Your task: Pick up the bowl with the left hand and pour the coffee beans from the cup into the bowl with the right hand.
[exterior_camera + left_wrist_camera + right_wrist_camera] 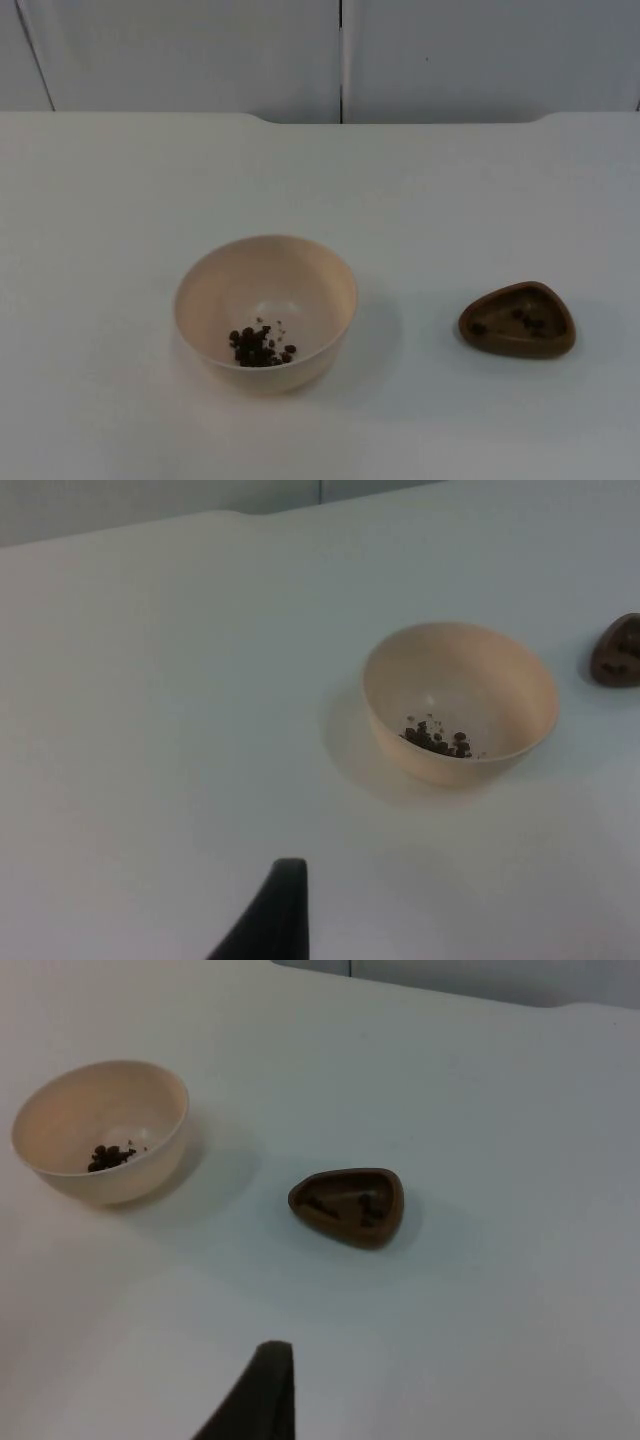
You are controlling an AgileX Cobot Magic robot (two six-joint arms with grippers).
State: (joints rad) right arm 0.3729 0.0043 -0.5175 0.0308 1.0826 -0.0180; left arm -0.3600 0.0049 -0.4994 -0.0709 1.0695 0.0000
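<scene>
Both jaws well apart from bowl [266, 300], cup [518, 319].

White desk [120, 200] — bare surface runs back to grey partition wall [180, 50]; dark vertical seam [341, 60] splits wall panels — notch in desk's far edge.

Left gripper [270, 915] hangs above the bench, well back from anything, one black fingertip poking up in its wrist view. Right gripper [255, 1395] sits the same way, raised over the bench, one dark fingertip showing in its own view. Neither one touches or carries a thing. How their jaws stand can't be made out.
</scene>
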